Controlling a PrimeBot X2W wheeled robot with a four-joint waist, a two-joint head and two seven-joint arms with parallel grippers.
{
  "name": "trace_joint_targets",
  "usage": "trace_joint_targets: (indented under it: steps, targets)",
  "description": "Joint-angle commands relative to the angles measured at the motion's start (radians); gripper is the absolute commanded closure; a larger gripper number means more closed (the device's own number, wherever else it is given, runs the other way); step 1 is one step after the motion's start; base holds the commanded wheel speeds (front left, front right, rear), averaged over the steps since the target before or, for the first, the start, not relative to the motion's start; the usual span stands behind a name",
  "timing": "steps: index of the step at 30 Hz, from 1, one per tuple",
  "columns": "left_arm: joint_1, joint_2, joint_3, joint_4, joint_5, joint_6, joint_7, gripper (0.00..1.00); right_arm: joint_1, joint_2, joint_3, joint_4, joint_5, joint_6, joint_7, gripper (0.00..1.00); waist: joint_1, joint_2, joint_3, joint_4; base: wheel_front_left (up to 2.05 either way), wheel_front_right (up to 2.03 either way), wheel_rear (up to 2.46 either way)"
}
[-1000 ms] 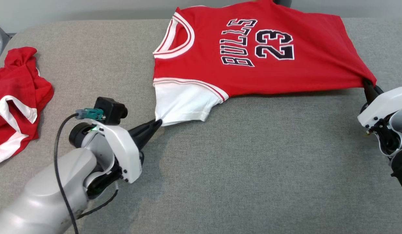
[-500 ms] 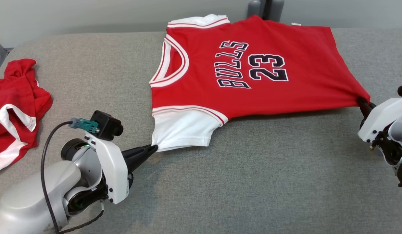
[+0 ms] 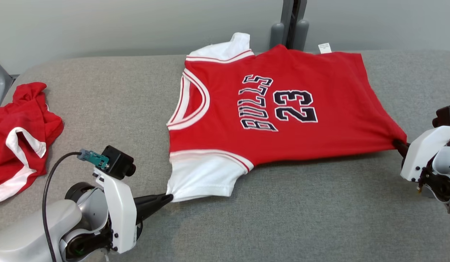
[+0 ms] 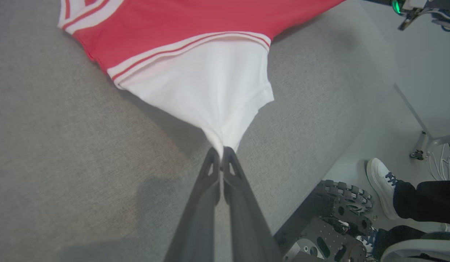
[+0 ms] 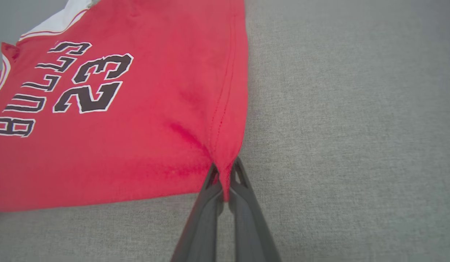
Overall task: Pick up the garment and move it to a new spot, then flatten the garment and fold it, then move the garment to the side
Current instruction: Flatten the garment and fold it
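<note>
Head view: shirt spread on grey table, left gripper pinched on white sleeve tip, right gripper on red hem corner — thin bites, apt to slip under harder pull.

robot test lab: grey padded table, bare wall, floor cables, person's shoe.
</note>
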Motion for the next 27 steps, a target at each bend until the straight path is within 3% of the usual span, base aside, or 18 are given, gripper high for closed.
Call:
trace_joint_targets:
  steps: [1,27]
  targets:
    - [0.016,0.01,0.0,-0.006,-0.009,-0.001,0.01,1.0,0.016,-0.017,0.004,-0.004,0.012,0.0,0.013,1.0,0.0,0.0,-0.01,-0.002,0.0,0.0,0.0]
    - [0.172,0.092,-0.011,-0.213,-0.108,-0.001,0.209,1.0,0.108,-0.107,0.097,-0.05,0.135,0.0,0.387,1.0,0.0,0.0,-0.095,-0.025,0.0,0.0,0.0]
